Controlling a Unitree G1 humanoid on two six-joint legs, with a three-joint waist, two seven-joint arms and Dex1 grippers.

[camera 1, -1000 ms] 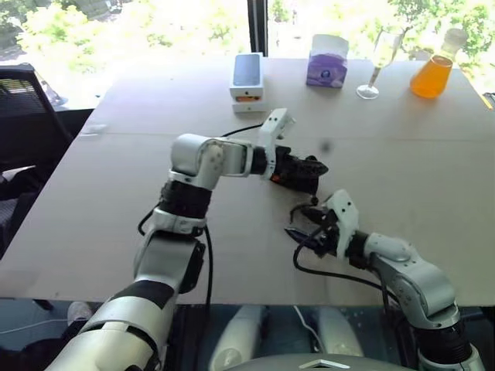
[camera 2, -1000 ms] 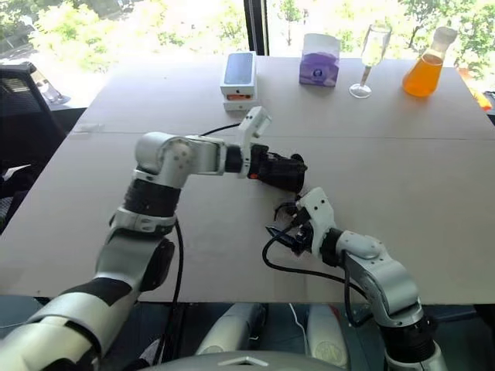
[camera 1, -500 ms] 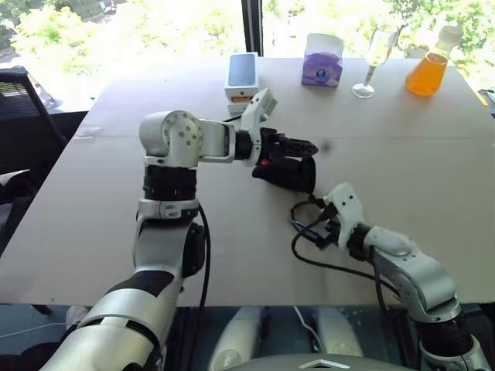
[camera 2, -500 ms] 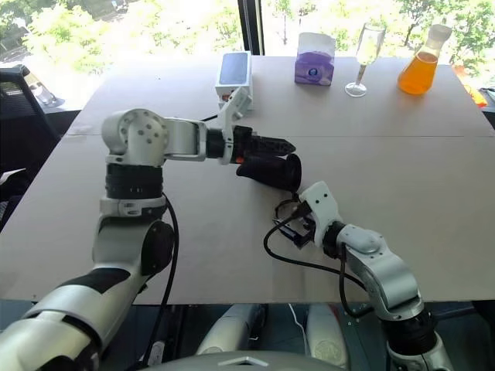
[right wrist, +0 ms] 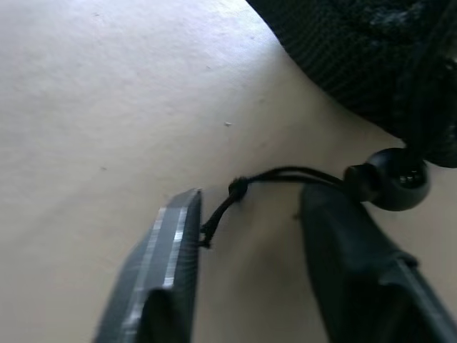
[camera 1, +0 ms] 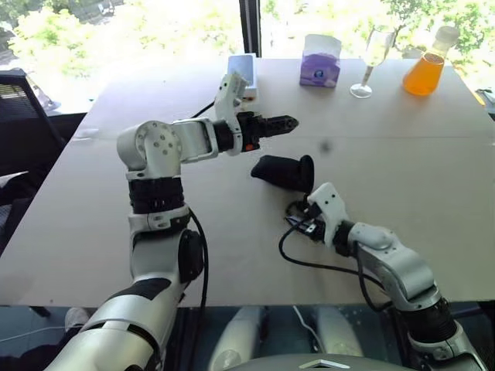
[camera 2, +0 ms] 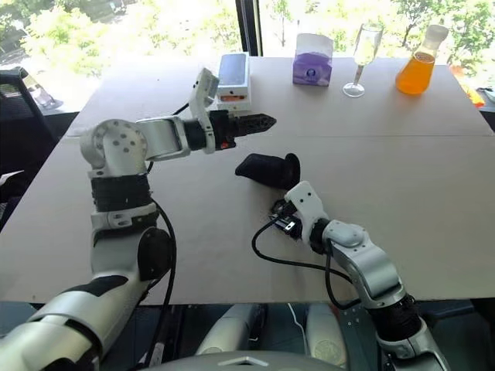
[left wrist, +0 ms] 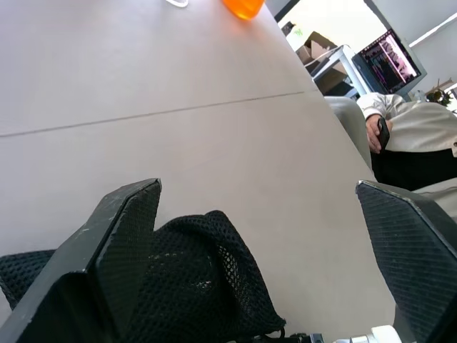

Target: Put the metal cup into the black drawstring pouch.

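Observation:
The black drawstring pouch (camera 1: 285,171) lies on its side on the table (camera 1: 402,170), bulging in a rounded shape. The metal cup is hidden. My left gripper (camera 1: 288,121) hovers above and behind the pouch; in the left wrist view its fingers (left wrist: 125,236) stand wide apart, open and empty, over the pouch's fabric (left wrist: 193,279). My right gripper (camera 1: 304,222) rests low on the table just in front of the pouch. Its jaws are narrowly open, with the thin drawstring cord (right wrist: 285,174) and its knot lying between the fingertips. The cord's black bead (right wrist: 389,179) sits beside one finger.
Along the table's far edge stand a white phone box (camera 1: 241,71), a purple tissue box (camera 1: 320,60), a wine glass (camera 1: 370,62) and an orange flask (camera 1: 427,71). A black chair (camera 1: 23,116) is off the left side. A seated person (left wrist: 414,136) is beyond the table.
My left gripper rose and drew back from the pouch, leaving it lying on the table. My right gripper crept a little toward the pouch and narrowed its fingers around the cord.

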